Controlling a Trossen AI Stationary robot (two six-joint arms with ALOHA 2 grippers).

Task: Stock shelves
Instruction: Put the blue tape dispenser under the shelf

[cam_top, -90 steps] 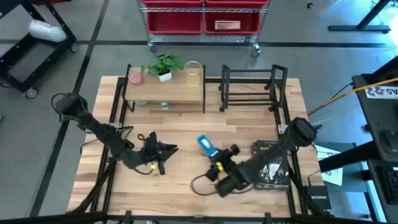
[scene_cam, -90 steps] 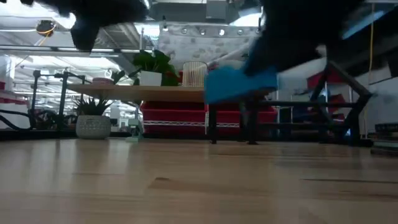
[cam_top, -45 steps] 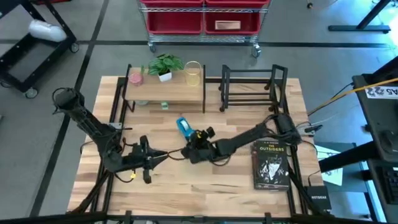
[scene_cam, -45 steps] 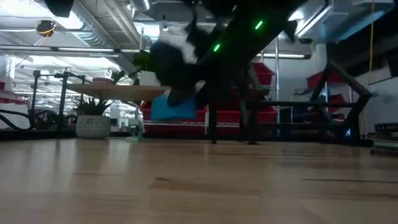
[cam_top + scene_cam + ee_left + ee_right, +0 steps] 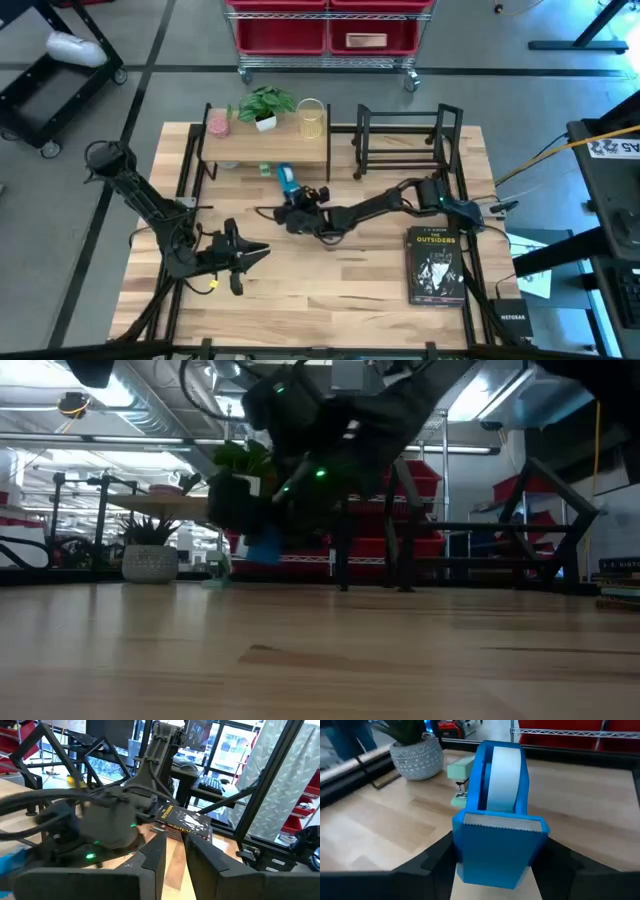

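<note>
My right gripper (image 5: 297,202) is shut on a blue tape dispenser (image 5: 284,179) holding a white roll. It hangs just in front of the wood-topped shelf (image 5: 265,148), above the table. On the shelf's top stand a pink thing (image 5: 217,124), a leafy plant (image 5: 265,104) and a yellowish glass (image 5: 311,118). Under it, on the table, sit a grey plant pot (image 5: 415,751) and a mint stapler (image 5: 462,776). The black rack (image 5: 405,140) stands bare to the shelf's right. My left gripper (image 5: 257,250) waits open at the near left, touching nothing. My right gripper pinches the dispenser's two side walls (image 5: 470,855) between its two fingers, at the end with the toothed cutter (image 5: 501,823). The fingers (image 5: 432,862) reach level toward the table's far left and lie along the dispenser. It is lifted clear of the table, roll up.
A book (image 5: 437,264) lies flat on the table's near right. A wheeled cart with red bins (image 5: 325,35) stands beyond the far edge. Bare wood spans the table's middle and near side.
My right gripper has carried the dispenser from the table's near middle toward the far left, up to the front of the wood-topped shelf, still shut on it. My left gripper has drawn back a little toward the near left edge.
</note>
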